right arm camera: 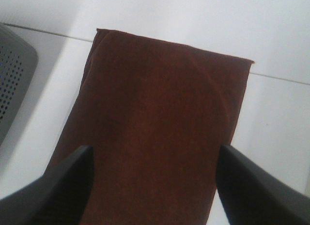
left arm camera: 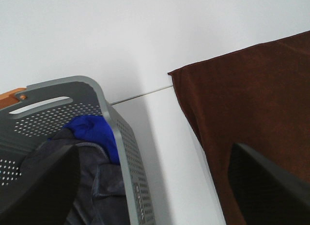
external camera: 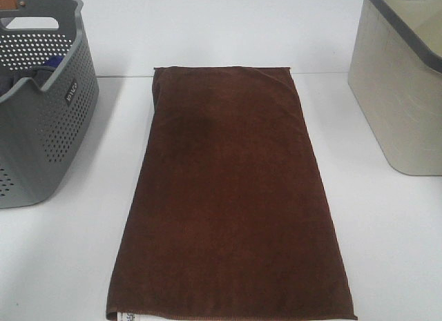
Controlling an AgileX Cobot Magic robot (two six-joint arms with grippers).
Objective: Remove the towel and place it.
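Note:
The dark brown towel (external camera: 231, 197) lies flat, folded long, in the middle of the white table, with a small white tag (external camera: 128, 316) at its near hem. It shows in the left wrist view (left arm camera: 252, 123) and the right wrist view (right arm camera: 160, 123) too. My left gripper (left arm camera: 155, 186) is open and empty, held above the gap between the grey basket and the towel's left side. My right gripper (right arm camera: 155, 186) is open and empty, held above the towel. Neither gripper shows in the exterior high view.
A grey perforated basket (external camera: 52, 121) stands at the left, holding dark blue and purple cloth (left arm camera: 92, 133). A beige basket with a dark rim (external camera: 400, 86) stands at the right. The white table top runs on behind the towel.

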